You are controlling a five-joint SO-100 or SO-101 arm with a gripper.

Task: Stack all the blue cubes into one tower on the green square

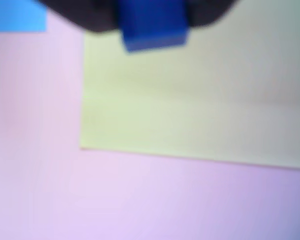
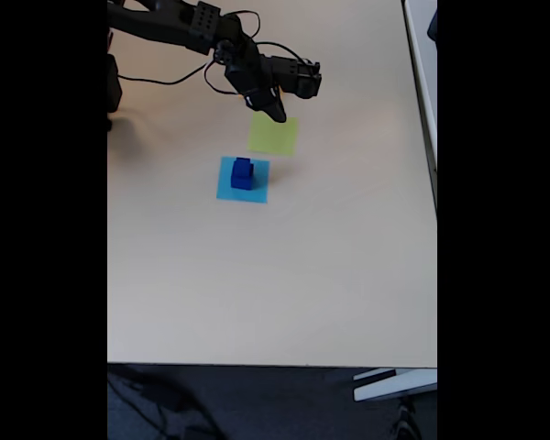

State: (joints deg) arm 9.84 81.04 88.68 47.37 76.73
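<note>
Carrying: looks like I've got one blue cube (image 1: 154,25) pinched in the gripper (image 1: 152,20), jaws closed on its sides, though the wrist view is blurry so I'm going by the dark fingers hugging it on both sides.

Green square: the green square (image 1: 190,105) sits right under and at 6 o'clock of the held cube in the wrist view. Its left edge lines up just left of the cube, so I'm hanging near the square's far-left part, not its middle.

Key relation: my guess is the drop needs a nudge toward 4 o'clock in the wrist view to land the cube centred on the patch, then straight down.

Fixed view: here the gripper (image 2: 277,114) hovers at the 12 o'clock edge of the green square (image 2: 277,137), touching nothing. The held cube isn't readable against the dark fingers.

Other cubes: a small stack of blue cubes (image 2: 243,174) stands on the light-blue patch (image 2: 229,188), at roughly 7 o'clock of the green square. I can't count them.

Wrist extra: a corner of the light-blue patch (image 1: 17,17) peeks in at 10 o'clock.

Table: plain beige table (image 2: 284,275).
</note>
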